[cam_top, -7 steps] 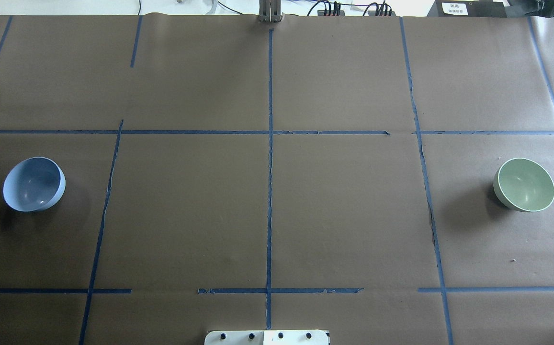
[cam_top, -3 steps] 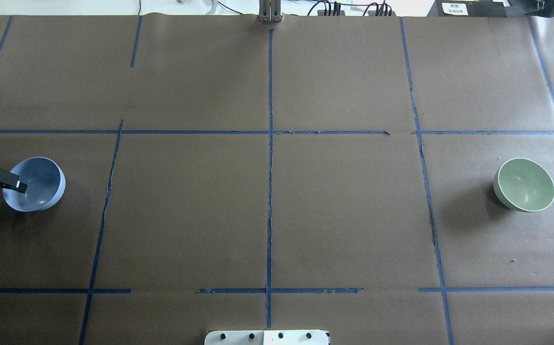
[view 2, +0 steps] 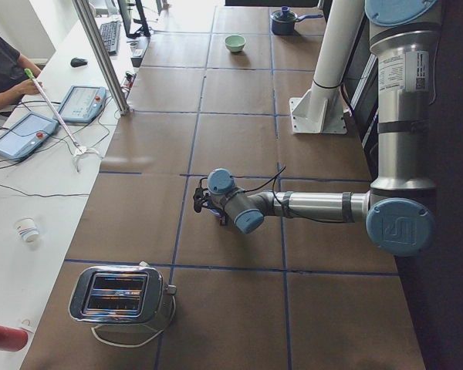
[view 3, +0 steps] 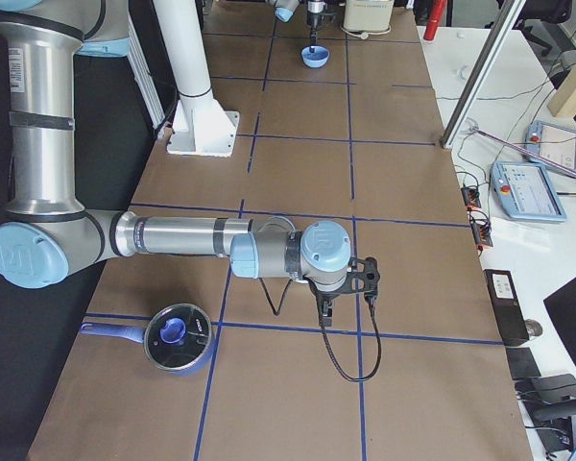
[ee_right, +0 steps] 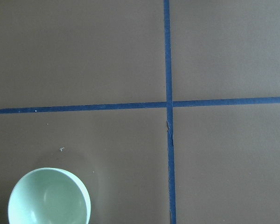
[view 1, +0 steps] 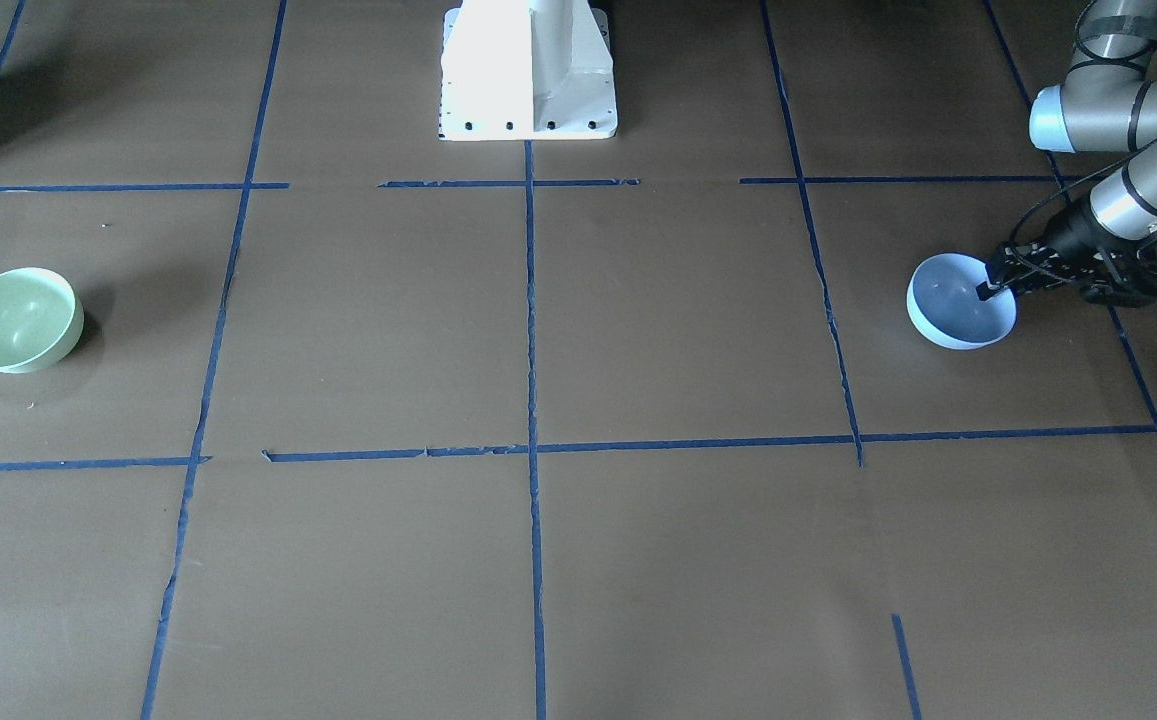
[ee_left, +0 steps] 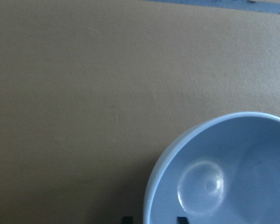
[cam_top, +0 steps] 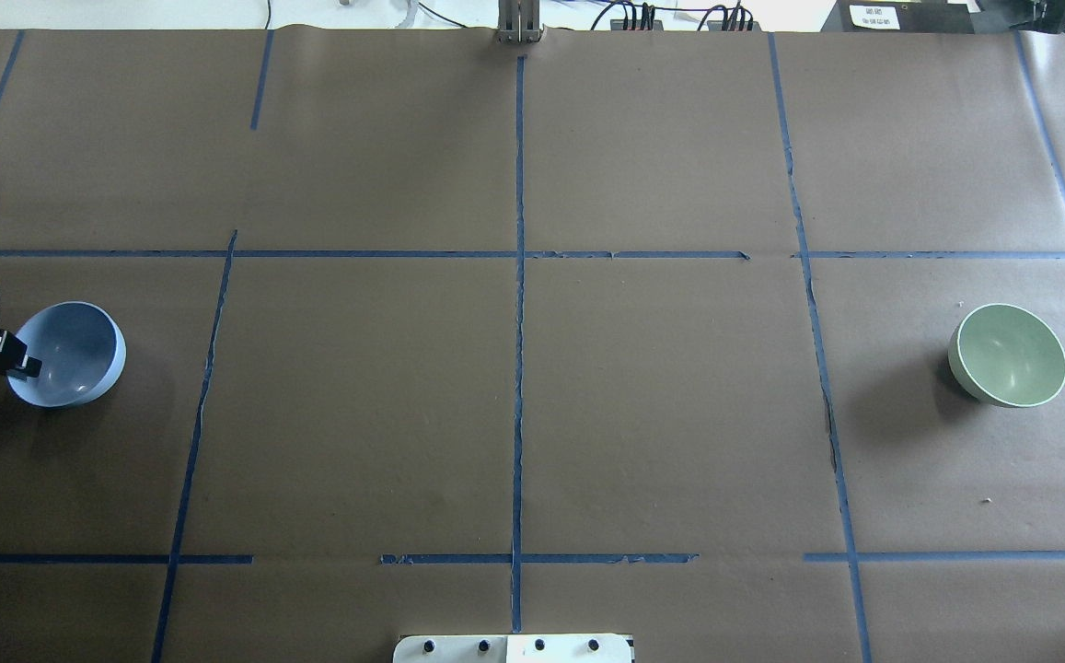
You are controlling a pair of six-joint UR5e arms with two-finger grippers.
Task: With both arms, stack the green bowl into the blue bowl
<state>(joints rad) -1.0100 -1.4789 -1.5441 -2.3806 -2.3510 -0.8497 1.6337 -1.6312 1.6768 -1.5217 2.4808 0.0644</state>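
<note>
a: front view first. left gripper (view 1: 988,290) is at the right of the frame, over the right-hand rim of the blue bowl (view 1: 953,312). green bowl (view 1: 13,320) is at the far left, well apart.
b: my worry is a pinch on one edge. the bowl could tip or swing on the lift.
a: overhead now. blue bowl far left, green bowl far right.
b: long carry to bring them together, and a smooth wall might slide out.
a: left side view, the arm hides the blue bowl. right side view, right gripper (view 3: 328,300) hangs over the table (view 3: 413,288) mid-frame. open or closed, i cannot tell.
b: left wrist view, two fingertips (ee_left: 181,219) spread at the bottom edge, one inside the rim, one outside, gripping nothing. closing off-centre would shove the bowl.
a: right wrist view, green bowl at the lower left. a straight drop from here looks likely to miss it.
</note>
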